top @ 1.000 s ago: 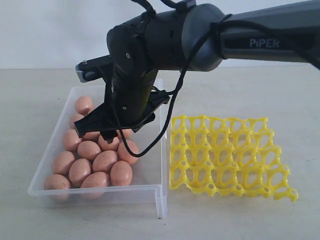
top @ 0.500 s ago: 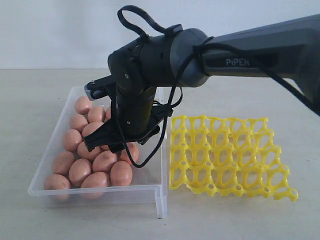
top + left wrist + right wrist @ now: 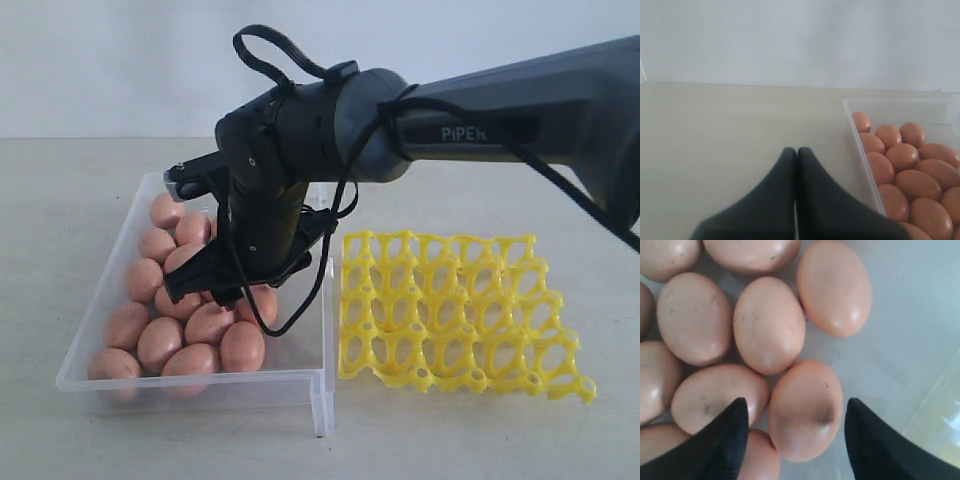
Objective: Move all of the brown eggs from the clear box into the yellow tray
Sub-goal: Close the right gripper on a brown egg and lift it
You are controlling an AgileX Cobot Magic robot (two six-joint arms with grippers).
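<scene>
The eggs (image 3: 200,325) lie on their sides in the box (image 3: 200,385), left of the tray (image 3: 455,310) on the table (image 3: 120,440). The right arm reaches across, wrist bent downward. The right pincer (image 3: 796,405) is partly open astride one egg (image 3: 807,410), whose long axis runs along the fingers; it grips nothing. The left pincer (image 3: 796,150) is closed and empty, over the table beside the box.

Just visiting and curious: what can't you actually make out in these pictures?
- Exterior view: the arm hides some brown eggs, so no full count.
- Right wrist view: right gripper is open around one egg; touching or not, unclear.
- Left wrist view: the edge cuts off the clear box.
</scene>
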